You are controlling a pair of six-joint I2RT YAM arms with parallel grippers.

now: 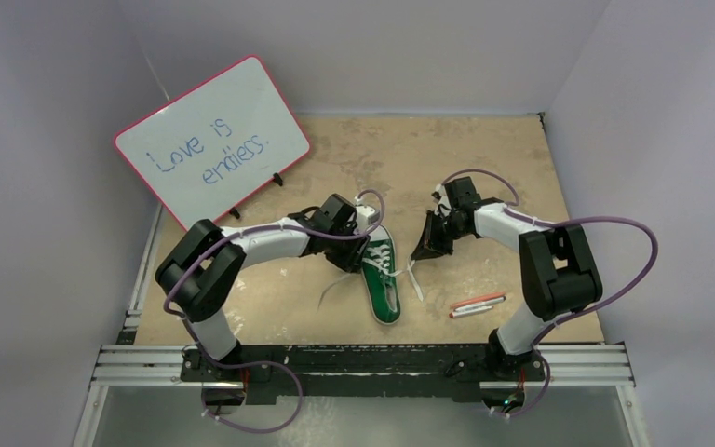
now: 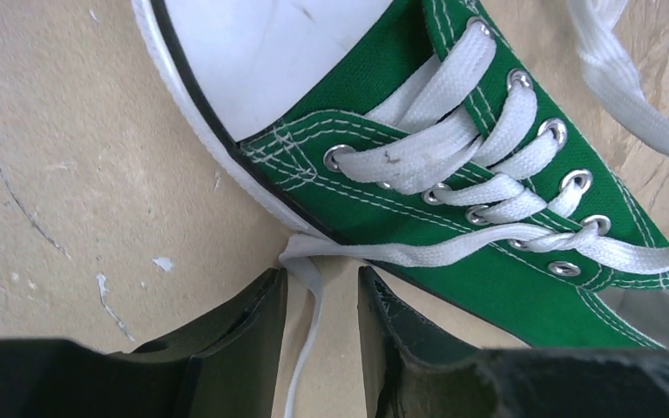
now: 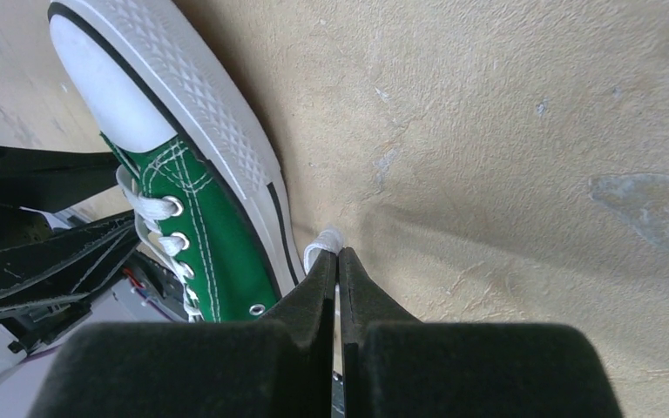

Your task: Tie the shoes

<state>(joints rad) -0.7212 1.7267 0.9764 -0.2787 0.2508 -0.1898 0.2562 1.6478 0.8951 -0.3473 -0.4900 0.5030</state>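
Top external: high, far, looking down over whole table. Wrist cams: close, downward. All three share green sneaker.

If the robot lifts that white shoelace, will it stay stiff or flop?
Probably floppy: the lace lies in slack curves on the table. Its flat woven surface looks grippy rather than slippery. The small canvas shoe seems light, so tugging may drag it.

A pink-edged whiteboard reading "Love is endless." stands propped far left on the worktop; pens lie near right.
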